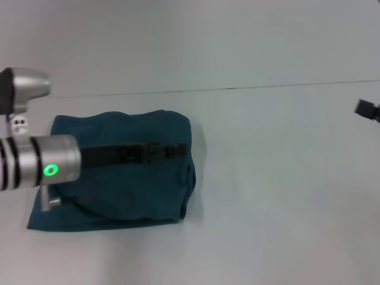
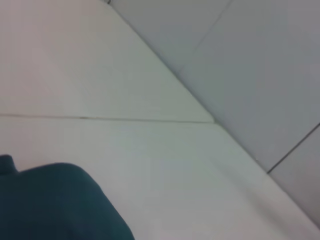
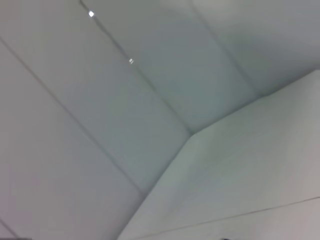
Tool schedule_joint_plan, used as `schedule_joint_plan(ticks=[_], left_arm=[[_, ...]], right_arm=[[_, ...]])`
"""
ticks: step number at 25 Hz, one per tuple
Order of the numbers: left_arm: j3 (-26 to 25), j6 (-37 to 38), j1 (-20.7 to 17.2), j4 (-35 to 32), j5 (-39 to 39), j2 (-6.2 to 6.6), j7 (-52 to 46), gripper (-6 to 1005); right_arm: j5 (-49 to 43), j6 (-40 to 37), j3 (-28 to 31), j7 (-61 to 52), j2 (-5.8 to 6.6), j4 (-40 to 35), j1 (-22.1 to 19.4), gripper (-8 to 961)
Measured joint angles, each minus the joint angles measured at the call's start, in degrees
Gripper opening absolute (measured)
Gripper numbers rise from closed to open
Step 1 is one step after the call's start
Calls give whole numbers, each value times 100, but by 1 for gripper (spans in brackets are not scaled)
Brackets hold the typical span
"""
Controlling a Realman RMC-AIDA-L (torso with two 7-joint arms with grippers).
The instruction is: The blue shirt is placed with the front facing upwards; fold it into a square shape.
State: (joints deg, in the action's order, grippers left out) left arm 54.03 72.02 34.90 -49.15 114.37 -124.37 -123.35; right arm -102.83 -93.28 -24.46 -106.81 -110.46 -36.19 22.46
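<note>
- The blue shirt (image 1: 127,190) is lying on the white table (image 1: 279,208), on my left side, already folded into a thick, roughly square bundle.
- Its edges are not fully even: the right edge is bulging and rounded, and the bottom left corner is sticking out a little.
- The white lettering is not showing from above; I am seeing only plain teal cloth.
- My left arm is reaching from the left over the shirt, with a green light glowing on the silver wrist.
- My left gripper (image 1: 178,151) is hovering over the upper right part of the bundle, with the dark fingers stretched along the cloth.
- The fingers are open, though looking like one narrow line from above, and I am not seeing any cloth between them.
- In the left wrist view, only a rounded corner of the shirt (image 2: 55,205) is showing on the table.
- My right gripper (image 1: 368,110) is staying at the far right edge, well apart from the shirt; I cannot tell how its jaws are standing.
</note>
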Motion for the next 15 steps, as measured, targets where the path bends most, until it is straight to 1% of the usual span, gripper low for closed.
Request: schedule_joint_plan(ticks=[3,4,8,11,14,15], left_arm=[[396,-467,96,-7,-234,-4,7,908],[596,-711,147,-49,-380,-4,110,908],[1141,-1656,415,-97,-679,-7,969,908],[1226,-2353,707,71,-700,11,1055,908],[1291,-2773,954,287,-675,17,866,908],[1339,-2862,1087,434,-631,34,817,908]], right_arm=[[-5,-107,91,239,-20,4,-200,647],[-13,-165,96,311,-22,-3,-256,647],[-28,-414,156,625,-23,-20,-533,646],[-31,-437,220,640,-37,-8,-729,646],[-38,-445,229,635,-82,4,-889,646],[-42,-448,221,635,-88,7,-931,646]])
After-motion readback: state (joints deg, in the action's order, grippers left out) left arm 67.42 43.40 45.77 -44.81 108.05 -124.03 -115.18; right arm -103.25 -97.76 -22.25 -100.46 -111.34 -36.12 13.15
